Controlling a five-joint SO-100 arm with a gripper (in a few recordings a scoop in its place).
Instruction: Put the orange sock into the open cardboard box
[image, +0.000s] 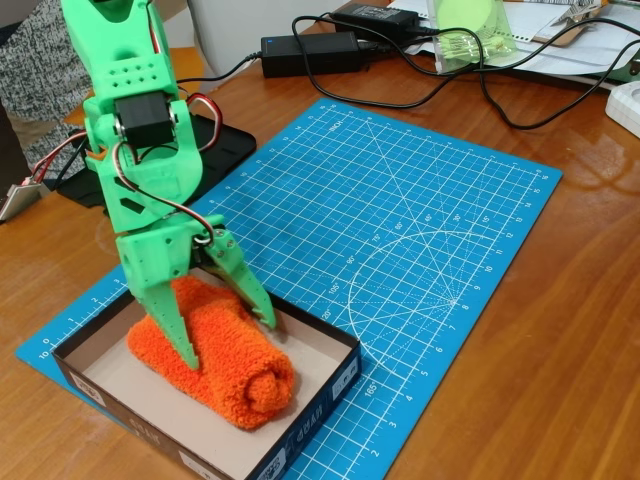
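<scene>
The orange sock (225, 360), a fuzzy rolled bundle, lies inside the open cardboard box (330, 385), a shallow tray with dark outer walls and a beige floor at the lower left of the fixed view. My green gripper (228, 340) points down over the sock with its two fingers spread apart. One fingertip (188, 358) rests on the sock's near side. The other fingertip (266, 318) is just past its far side. The fingers straddle the sock without squeezing it.
The box sits on the near left corner of a blue cutting mat (420, 230) on a wooden table. A black power brick (310, 50), cables and papers lie at the back. A black plate (215, 140) is behind the arm.
</scene>
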